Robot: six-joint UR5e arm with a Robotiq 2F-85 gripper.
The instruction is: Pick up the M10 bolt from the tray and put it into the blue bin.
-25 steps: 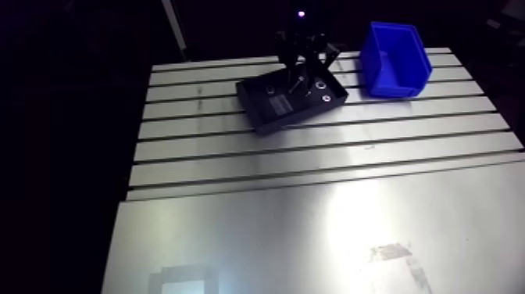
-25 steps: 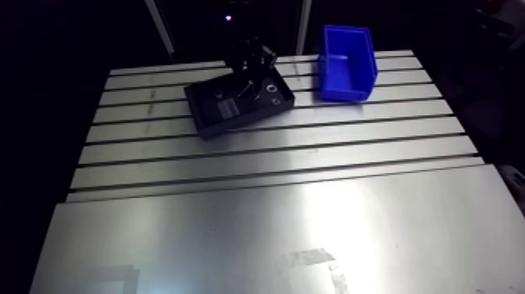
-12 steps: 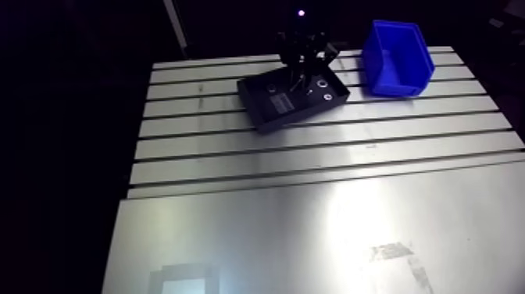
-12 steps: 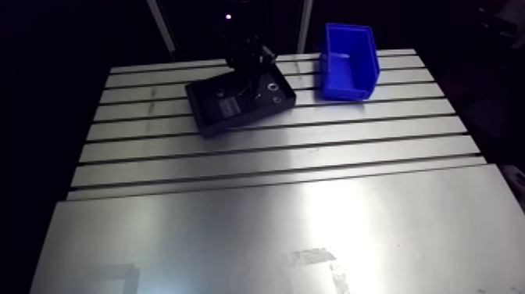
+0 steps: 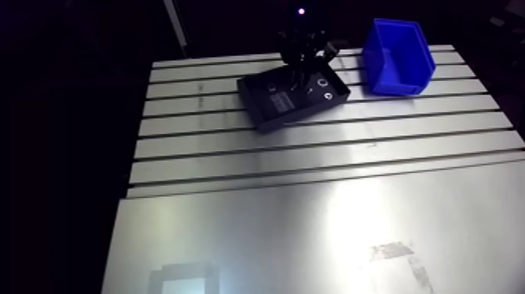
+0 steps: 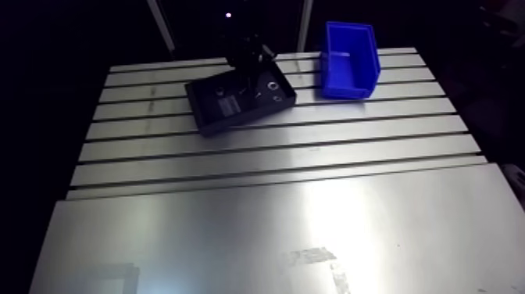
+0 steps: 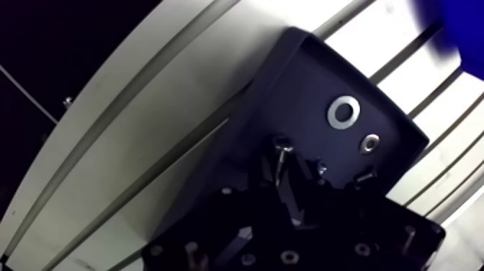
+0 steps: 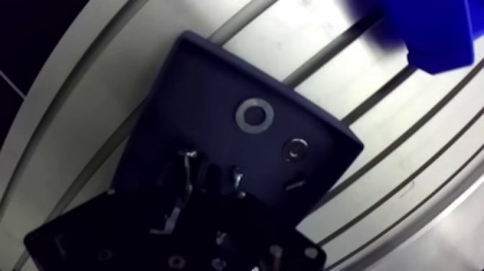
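Note:
A black tray (image 5: 273,109) lies on the slotted table, with the blue bin (image 5: 397,59) to its right. My gripper (image 7: 288,171) hangs over the tray's far side, open around the M10 bolt (image 7: 281,148), whose head sticks out ahead of the dark fingertips. In the arm view the bolt (image 5: 295,78) lies slanted between the fingers (image 5: 301,55), still on the tray floor. On the tray floor lie a large washer (image 7: 343,112), a nut (image 7: 369,143) and a small screw (image 8: 294,184).
The blue bin (image 8: 425,29) stands open-topped one or two slots beyond the tray's corner. The table's far edge runs close behind the tray and the bin. Bare slotted aluminium and a smooth plate (image 5: 312,234) fill the near side.
The gripper has come down a little into the tray around the bolt. The tray and the bin stay where they were.

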